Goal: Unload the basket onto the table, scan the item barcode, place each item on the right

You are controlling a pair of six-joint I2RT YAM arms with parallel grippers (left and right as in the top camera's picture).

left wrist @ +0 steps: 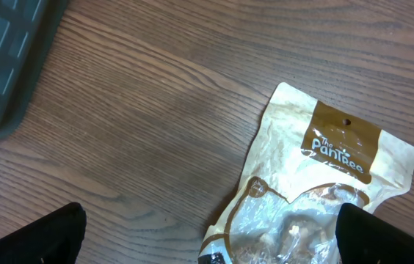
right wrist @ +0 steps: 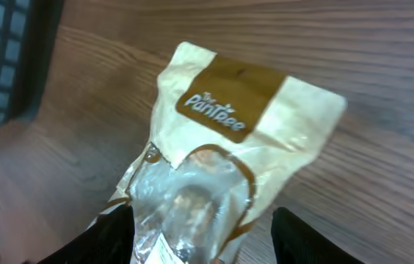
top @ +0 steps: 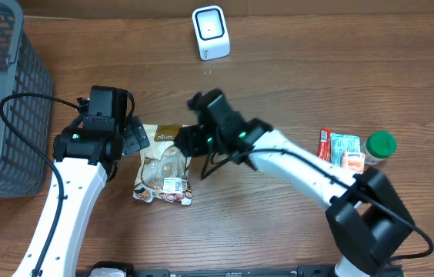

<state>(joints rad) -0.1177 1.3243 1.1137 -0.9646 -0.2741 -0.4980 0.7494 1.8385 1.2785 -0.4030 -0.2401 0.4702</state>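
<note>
We've got the snack bag (top: 163,171) (left wrist: 317,183) (right wrist: 222,139) lying flat on the wooden table, about midway across and a touch left of centre. It's a cream pouch with a brown header panel and a clear window showing the food inside, with the header end pointing toward the far edge. A white barcode sticker (top: 174,185) faces up near its lower end. The white scanner (top: 210,32) stands well apart, close to the far edge.

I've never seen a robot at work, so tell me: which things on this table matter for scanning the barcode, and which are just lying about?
For the job: snack bag, barcode label on it, white scanner.

Lying about: grey basket, small packets, green-lidded jar.
</note>
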